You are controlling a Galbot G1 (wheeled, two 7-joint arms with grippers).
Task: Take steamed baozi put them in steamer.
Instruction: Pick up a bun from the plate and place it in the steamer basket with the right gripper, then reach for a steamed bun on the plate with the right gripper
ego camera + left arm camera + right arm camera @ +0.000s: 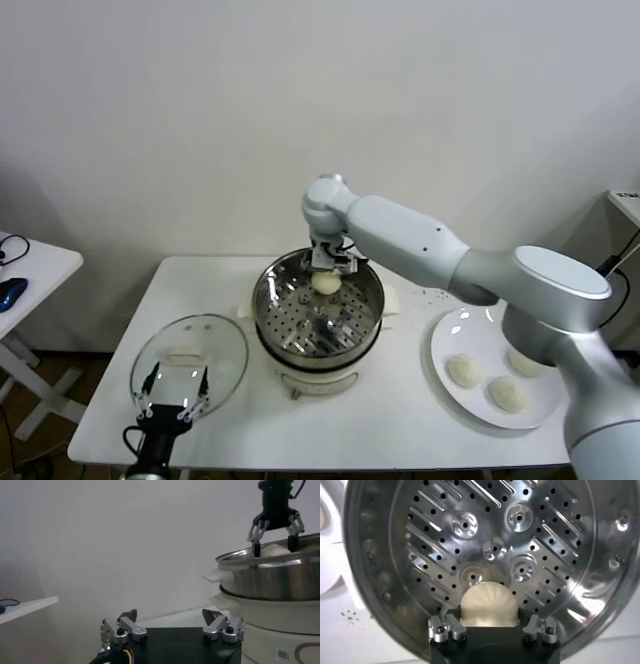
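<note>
Cream-white baozi (488, 605) sits between the open right hand (331, 262) fingers, on the steamer (276, 296) tray.

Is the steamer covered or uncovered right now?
Uncovered. The steamer shows its perforated tray, and the glass lid lies flat on the table to its left.

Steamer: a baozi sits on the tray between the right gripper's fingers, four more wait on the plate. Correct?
Not quite. The head view shows three baozi on the plate, not four. A baozi does sit on the steamer tray between the right gripper's open fingers.
</note>
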